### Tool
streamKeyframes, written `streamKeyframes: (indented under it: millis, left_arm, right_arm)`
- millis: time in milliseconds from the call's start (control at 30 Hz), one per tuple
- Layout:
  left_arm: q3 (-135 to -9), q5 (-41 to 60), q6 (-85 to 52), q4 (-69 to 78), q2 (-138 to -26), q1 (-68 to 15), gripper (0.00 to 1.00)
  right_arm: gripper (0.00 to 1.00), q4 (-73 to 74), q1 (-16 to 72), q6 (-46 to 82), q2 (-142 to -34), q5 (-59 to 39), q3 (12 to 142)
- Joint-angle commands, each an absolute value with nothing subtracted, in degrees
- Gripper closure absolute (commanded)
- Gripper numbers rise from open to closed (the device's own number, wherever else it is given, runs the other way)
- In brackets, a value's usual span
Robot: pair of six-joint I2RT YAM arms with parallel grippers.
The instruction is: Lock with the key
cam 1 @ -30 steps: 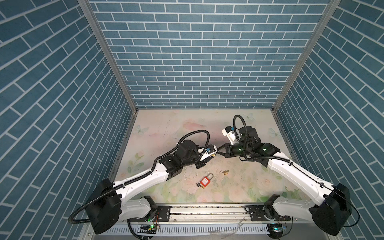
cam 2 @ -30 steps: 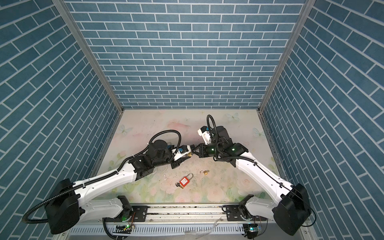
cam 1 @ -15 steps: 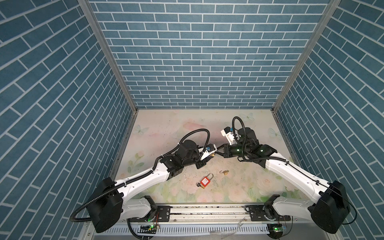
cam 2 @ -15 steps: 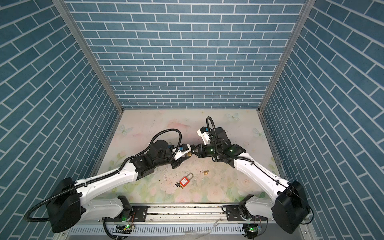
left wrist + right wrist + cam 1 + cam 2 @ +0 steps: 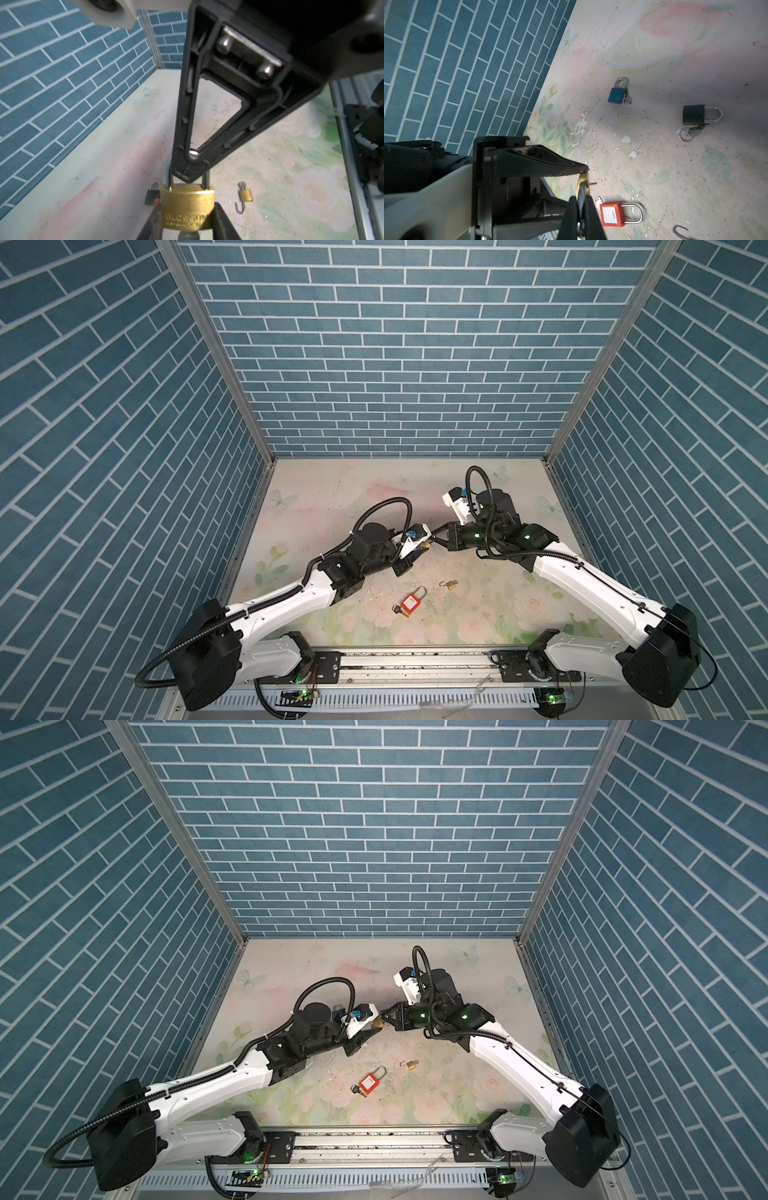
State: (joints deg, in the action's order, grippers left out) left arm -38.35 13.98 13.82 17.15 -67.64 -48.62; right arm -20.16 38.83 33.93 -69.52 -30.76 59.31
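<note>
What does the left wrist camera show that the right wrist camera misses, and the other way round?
Only the left wrist view shows the engraved face of the brass padlock, clamped in the left end effector. Only the right wrist view shows the blue padlock and the red padlock. Both show the brass padlock, the black padlock and the flowered table.
</note>
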Motion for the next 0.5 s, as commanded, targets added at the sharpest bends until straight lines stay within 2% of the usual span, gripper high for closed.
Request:
streamKeyframes:
  millis: [0, 133, 233, 300, 467]
  left_arm:
    - [-35.2, 14.4, 8.8, 31.9, -63.6, -49.8, 1.00]
    - [-31.0, 13.3, 6.0, 31.2, -60.7, -50.0, 1.00]
    - [-30.3, 12.2, 4.7, 31.2, -59.6, -50.1, 1.00]
    - [-30.9, 11.3, 3.6, 31.2, -59.6, -50.2, 1.00]
    - [-34.6, 7.4, 5.1, 26.4, -61.7, -52.4, 1.00]
  right_arm:
    - [0.79, -26.9, 37.5, 31.9, -66.1, -31.3, 63.3]
    - [0.54, -28.8, 35.3, 29.4, -62.5, -29.1, 68.9]
    - [0.40, -29.2, 35.2, 28.4, -61.3, -28.5, 70.9]
    - [0.36, -29.2, 35.2, 28.5, -61.2, -28.6, 70.6]
    - [0.36, -28.5, 35.3, 29.7, -62.5, -29.9, 67.2]
